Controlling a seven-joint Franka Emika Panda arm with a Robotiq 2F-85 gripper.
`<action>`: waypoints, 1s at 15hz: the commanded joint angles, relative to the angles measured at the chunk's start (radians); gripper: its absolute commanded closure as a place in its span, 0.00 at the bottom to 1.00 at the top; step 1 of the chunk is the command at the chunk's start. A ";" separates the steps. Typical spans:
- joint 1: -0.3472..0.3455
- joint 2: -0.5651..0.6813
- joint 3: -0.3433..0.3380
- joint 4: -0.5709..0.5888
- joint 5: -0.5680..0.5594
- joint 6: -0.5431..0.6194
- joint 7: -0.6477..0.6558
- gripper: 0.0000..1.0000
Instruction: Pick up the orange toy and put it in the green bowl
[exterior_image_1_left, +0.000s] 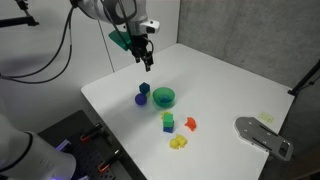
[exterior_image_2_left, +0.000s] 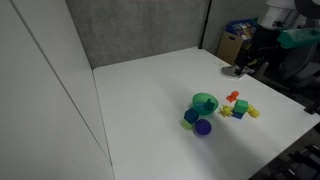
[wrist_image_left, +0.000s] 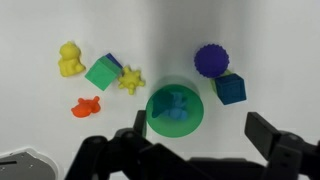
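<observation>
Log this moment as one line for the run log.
phase: pre-grasp | gripper: open, empty, raised | orange toy: lying free, not grasped | green bowl: orange toy not in it

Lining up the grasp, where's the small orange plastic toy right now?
In the wrist view, the small orange plastic toy lies left of the round green plastic bowl, just below the green cube.
</observation>
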 joint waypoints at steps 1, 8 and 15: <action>-0.026 0.119 -0.039 0.084 0.008 0.057 0.043 0.00; -0.036 0.365 -0.132 0.221 -0.050 0.146 0.159 0.00; -0.028 0.498 -0.196 0.280 -0.041 0.161 0.143 0.00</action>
